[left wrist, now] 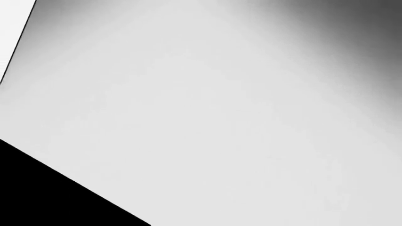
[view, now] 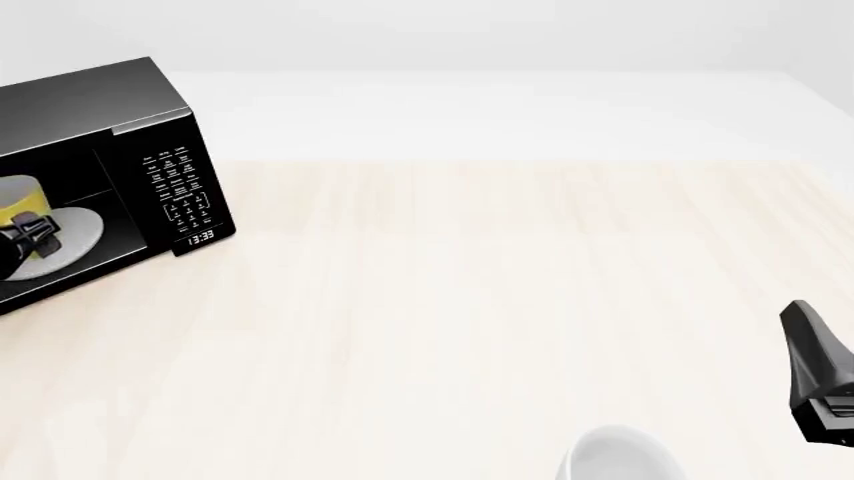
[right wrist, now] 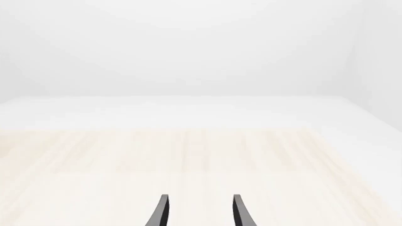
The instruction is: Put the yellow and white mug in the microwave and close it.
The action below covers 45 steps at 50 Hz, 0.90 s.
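The left arm reaches in from the left edge of the front view, only its dark wrist end showing; the left gripper (view: 30, 238) sits at the scene's far left, at the open front of the microwave (view: 94, 110), right against the yellow and white mug (view: 20, 200). Whether its fingers are parted or closed cannot be told. The left wrist view shows no fingers, only pale and black surfaces.

The right arm shows at the near right edge as a dark tapering link pointing up and away. The right gripper (right wrist: 199, 212) has two thin dark fingers (right wrist: 162, 212) spread apart, nothing between them, held above the counter (right wrist: 188, 160).
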Each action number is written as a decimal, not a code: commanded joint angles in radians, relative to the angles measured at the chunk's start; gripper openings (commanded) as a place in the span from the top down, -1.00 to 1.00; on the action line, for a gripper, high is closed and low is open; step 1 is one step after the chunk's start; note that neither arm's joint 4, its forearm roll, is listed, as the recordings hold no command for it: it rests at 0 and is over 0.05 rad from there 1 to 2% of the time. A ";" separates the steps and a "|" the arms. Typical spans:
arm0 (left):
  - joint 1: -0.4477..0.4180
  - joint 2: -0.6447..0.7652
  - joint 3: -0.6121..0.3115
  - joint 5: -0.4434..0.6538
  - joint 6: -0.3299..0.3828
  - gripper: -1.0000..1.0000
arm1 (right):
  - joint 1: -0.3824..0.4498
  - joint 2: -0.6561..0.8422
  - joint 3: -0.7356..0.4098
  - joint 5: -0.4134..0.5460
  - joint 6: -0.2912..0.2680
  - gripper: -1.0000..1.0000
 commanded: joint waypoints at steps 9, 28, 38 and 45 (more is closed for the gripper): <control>0.005 -0.117 0.082 0.001 0.022 -1.00 | 0.000 0.001 0.000 0.000 0.000 -1.00; -0.003 -0.266 0.142 0.056 0.027 -1.00 | 0.000 0.001 0.000 0.000 0.000 -1.00; -0.016 -0.324 0.162 0.087 0.030 -1.00 | 0.000 0.001 0.000 0.000 0.000 -1.00; -0.025 -0.362 0.179 0.114 0.036 -1.00 | 0.000 0.001 0.000 0.000 0.000 -1.00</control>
